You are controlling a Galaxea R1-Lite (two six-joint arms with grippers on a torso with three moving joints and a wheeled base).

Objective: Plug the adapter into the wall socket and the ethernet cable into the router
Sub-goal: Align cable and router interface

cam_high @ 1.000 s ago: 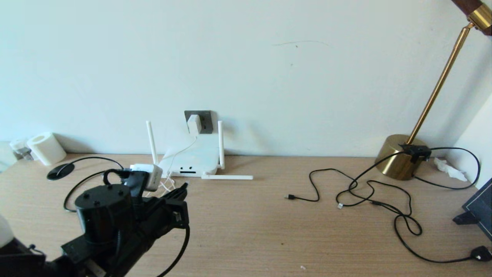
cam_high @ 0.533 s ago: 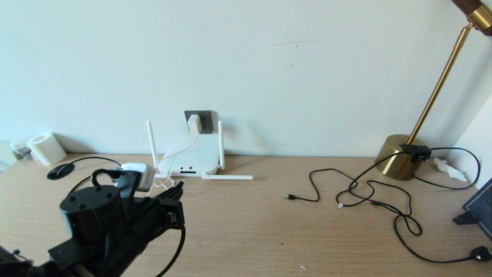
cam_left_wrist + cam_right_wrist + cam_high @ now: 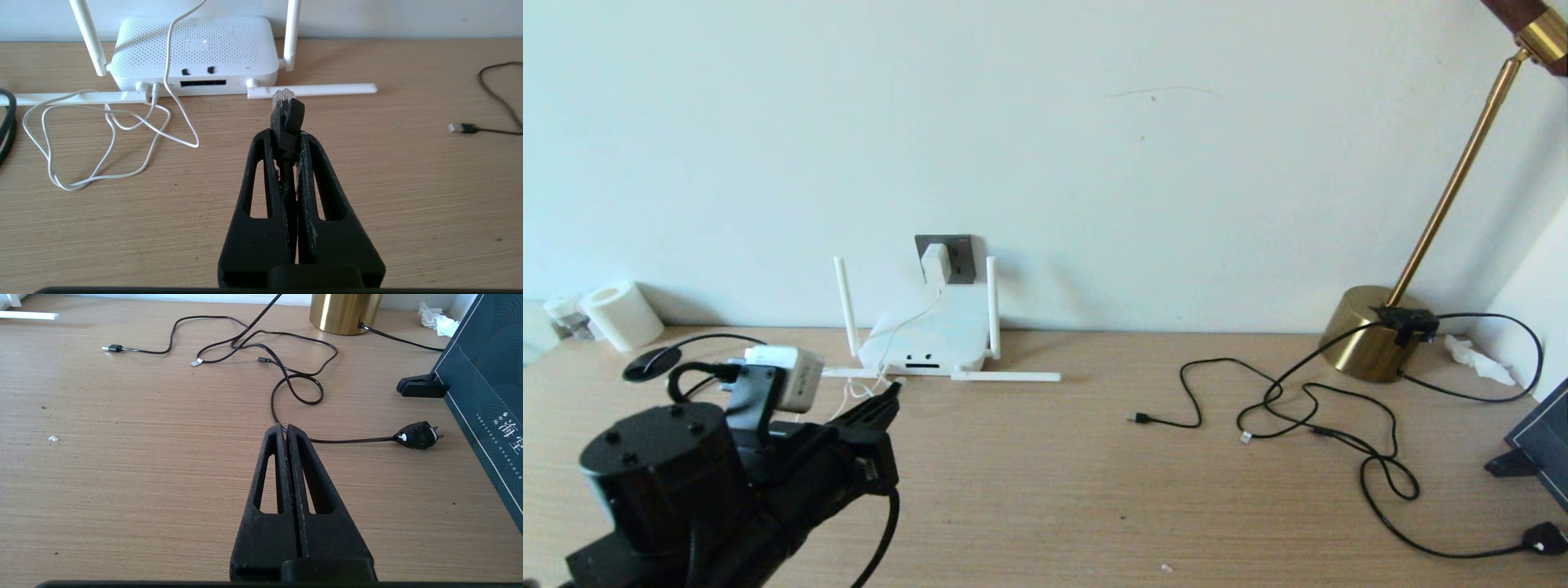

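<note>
Head view: at lower left of the frame my left gripper (image 3: 882, 400) hovers well above the wooden desk (image 3: 1054, 490), its fingers pinched on the ethernet cable (image 3: 892, 387) just behind the plug, which points toward the router (image 3: 929, 336) at centre left against the wall. Above the router, the adapter (image 3: 935, 262) already sits in the wall socket (image 3: 960, 255), its thin white cord dropping to the router's front, so I judge that half of the job done. A brass lamp base (image 3: 1368, 335) and loose thin black cords (image 3: 1307, 408) lie at right, well apart. Left wrist view: the plug's clear tip (image 3: 282, 95) juts past the closed fingers (image 3: 265, 163) so it can enter a port unobstructed; it stands short of the router's front edge (image 3: 203, 83) and off to one side of the wide dark port, in front of a fallen antenna (image 3: 314, 89). I judge a sideways correction comes before any push. Right wrist view: my right gripper (image 3: 284, 428) rests pressed together on nothing, parked above the bare desk near a black mains plug (image 3: 419, 435).
</note>
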